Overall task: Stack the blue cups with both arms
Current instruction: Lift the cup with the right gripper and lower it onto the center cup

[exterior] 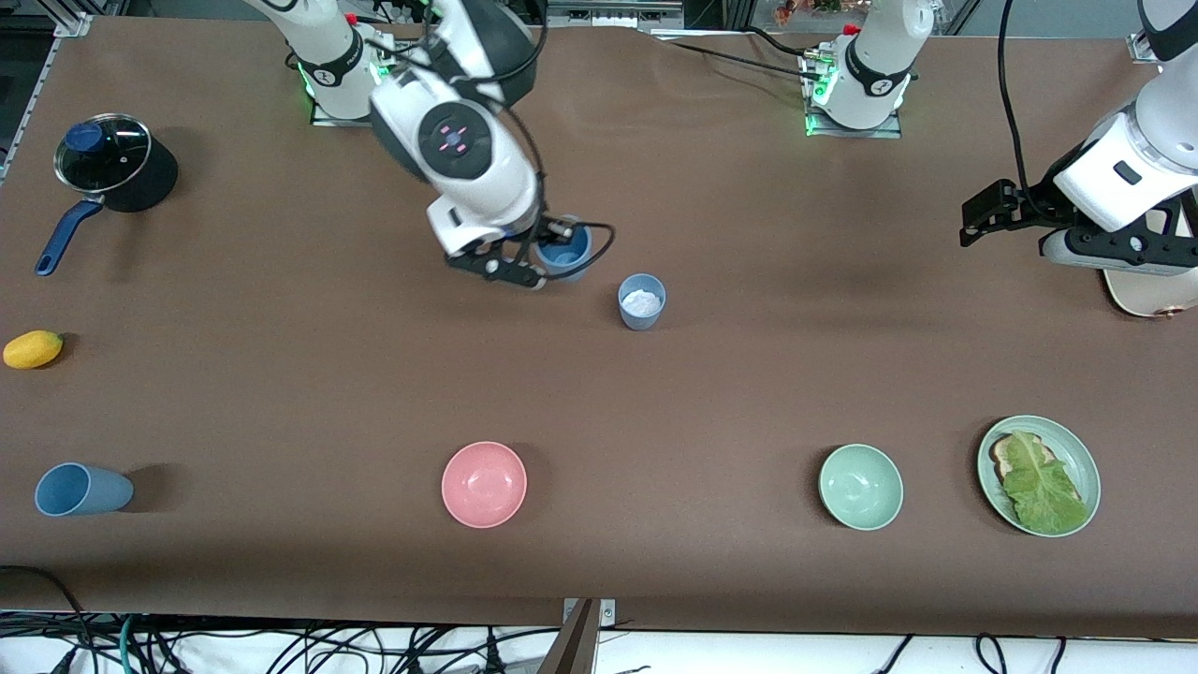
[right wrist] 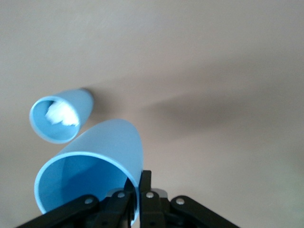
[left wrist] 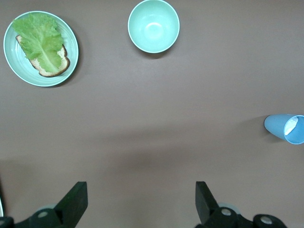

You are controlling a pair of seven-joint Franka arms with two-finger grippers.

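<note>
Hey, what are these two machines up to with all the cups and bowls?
They are stacking blue cups. The right arm's claw has pinched one blue cup by its rim and holds it well above the table, beside a second upright cup that has something white inside. A third cup stands upright near the right arm's end of the table. The left arm waits with its claw open over bare table. The pink bowl and green bowl sit untouched.
</note>
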